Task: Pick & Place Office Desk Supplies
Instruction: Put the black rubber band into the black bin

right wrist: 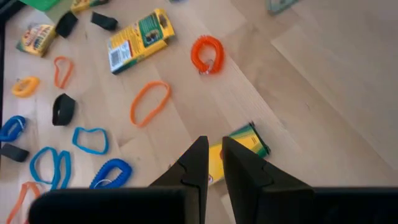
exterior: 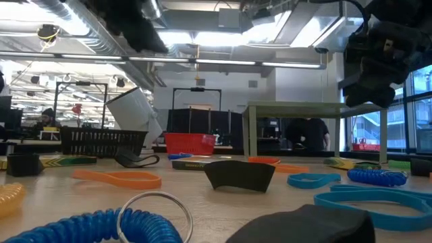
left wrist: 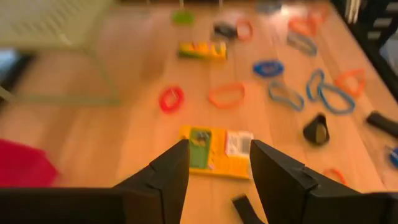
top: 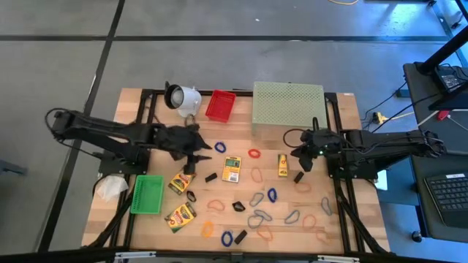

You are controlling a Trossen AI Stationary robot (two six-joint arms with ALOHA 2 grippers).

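Your yellow-green cardboard crayon boxes, coloured rubber-band loops and small black clips lie scattered across the wooden bench; sorting looks barely begun. Left tool hangs released and empty; right tool hovers nearly clenched, empty.

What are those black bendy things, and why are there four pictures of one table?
Those are two robot arms, each ending in a two-finger tool for picking things up. One camera looks straight down, one sits at table height, and one rides on each arm's wrist.

On the wooden table lie yellow-green crayon boxes, thin coloured rubber-band loops, small black clips and coiled cords, plus a red plastic basket, a green plastic basket and a pale green mesh stand.

The left tool hovers above a crayon box with its fingers apart. The right tool hovers over another crayon box with its fingers nearly together. Neither holds anything.
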